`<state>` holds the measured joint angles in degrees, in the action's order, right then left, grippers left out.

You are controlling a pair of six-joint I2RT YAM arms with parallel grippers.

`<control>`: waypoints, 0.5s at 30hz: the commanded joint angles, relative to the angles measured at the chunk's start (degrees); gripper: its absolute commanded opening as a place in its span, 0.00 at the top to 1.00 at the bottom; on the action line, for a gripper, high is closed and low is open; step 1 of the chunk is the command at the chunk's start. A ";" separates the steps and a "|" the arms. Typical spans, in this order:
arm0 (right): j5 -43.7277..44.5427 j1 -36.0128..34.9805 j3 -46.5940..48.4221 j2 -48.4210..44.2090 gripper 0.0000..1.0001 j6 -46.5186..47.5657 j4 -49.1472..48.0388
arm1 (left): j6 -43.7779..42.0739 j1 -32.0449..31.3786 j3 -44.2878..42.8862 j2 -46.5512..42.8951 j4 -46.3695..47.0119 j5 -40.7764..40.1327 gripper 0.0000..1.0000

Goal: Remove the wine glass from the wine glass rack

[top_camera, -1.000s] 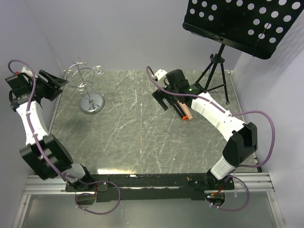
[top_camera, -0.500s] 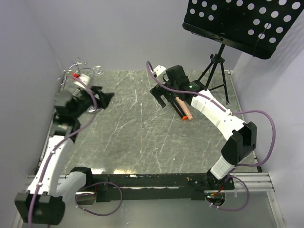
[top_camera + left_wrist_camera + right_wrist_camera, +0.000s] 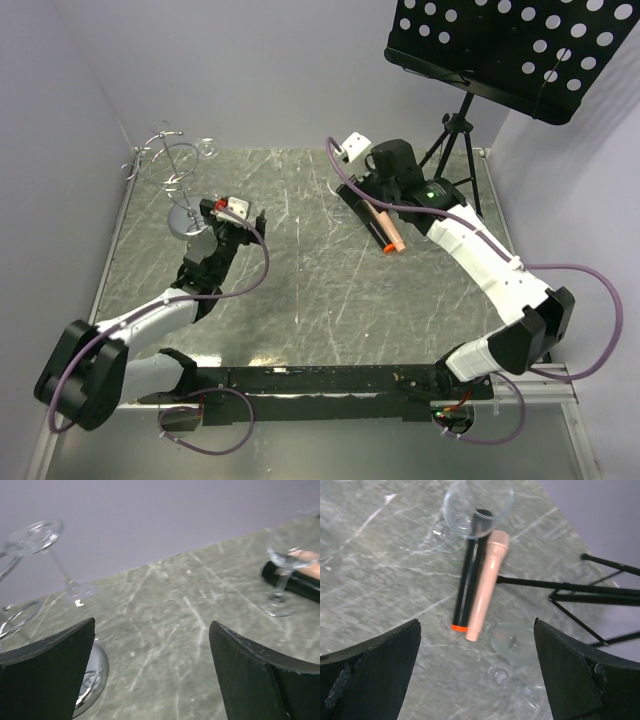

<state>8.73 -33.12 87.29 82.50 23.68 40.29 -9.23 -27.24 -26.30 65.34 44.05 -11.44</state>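
The wine glass rack [image 3: 168, 163] is a chrome wire stand at the back left, and its round base [image 3: 95, 672] shows by my left finger. A clear wine glass [image 3: 207, 150] hangs from a right-hand loop of the rack, with its thin stem [image 3: 60, 568] in the left wrist view. My left gripper [image 3: 232, 213] hovers above the table just right of the base. It [image 3: 151, 622] is open and empty, below and to the right of the hanging glass. My right gripper [image 3: 476, 622] is open and empty, hovering over two markers at the back middle.
A black marker [image 3: 467, 565] and a pink one [image 3: 390, 232] lie side by side. Two clear glasses [image 3: 477, 502] [image 3: 512, 640] stand next to them; one [image 3: 285, 560] shows in the left wrist view. The black music stand [image 3: 510, 40] and its tripod [image 3: 570, 585] occupy the back right.
My left arm has swung in from the far left edge to above the table beside the rack's base, and its jaws have opened wider. My right gripper has shifted right and back.
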 commanded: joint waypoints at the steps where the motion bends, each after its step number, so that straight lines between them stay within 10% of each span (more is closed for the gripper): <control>1: 5.59 0.17 0.69 -2.34 0.00 2.95 4.08 | -0.72 2.27 3.10 3.56 17.38 -5.26 0.00; 15: 7.79 0.25 0.86 -0.06 0.00 0.15 -4.17 | 4.31 13.62 5.57 10.15 27.76 13.72 0.14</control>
<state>14.46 -33.12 87.29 82.65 26.61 41.60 -3.88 -14.61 -20.82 73.54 65.54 -4.69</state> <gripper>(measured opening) 0.997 0.868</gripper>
